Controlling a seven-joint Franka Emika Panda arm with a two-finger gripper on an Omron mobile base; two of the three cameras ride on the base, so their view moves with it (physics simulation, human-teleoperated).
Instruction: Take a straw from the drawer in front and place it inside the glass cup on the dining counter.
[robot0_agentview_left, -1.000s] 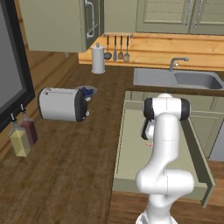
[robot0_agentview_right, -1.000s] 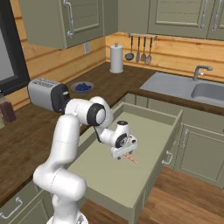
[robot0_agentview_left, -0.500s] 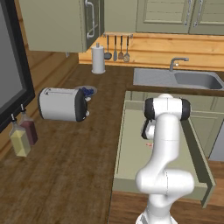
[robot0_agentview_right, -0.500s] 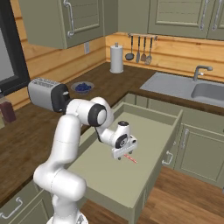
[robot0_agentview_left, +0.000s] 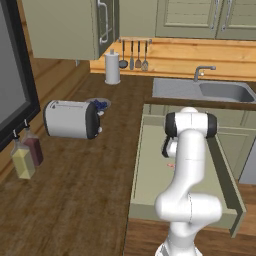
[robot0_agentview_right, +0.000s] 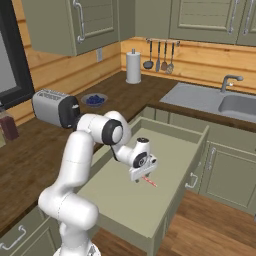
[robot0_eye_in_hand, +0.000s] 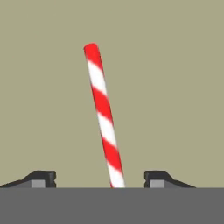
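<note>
The straw, striped red and white, lies flat on the pale floor of the open sage-green drawer. My gripper hangs straight over it, pointing down, and the straw's near end runs between the two fingertips with a gap on each side. The jaws are open and touch nothing. From the right base view the gripper sits low in the drawer with the straw poking out beneath it. A bit of the straw peeks out beside the arm in the left base view. The glass cup and the dining counter are out of view.
The drawer's walls ring the gripper. On the wood wall counter stand a toaster, a bowl of blue things, a paper-towel roll and two bottles. The sink lies behind the drawer.
The jaws have drawn a little closer together around the straw. The arm and the straw stay where they were.
</note>
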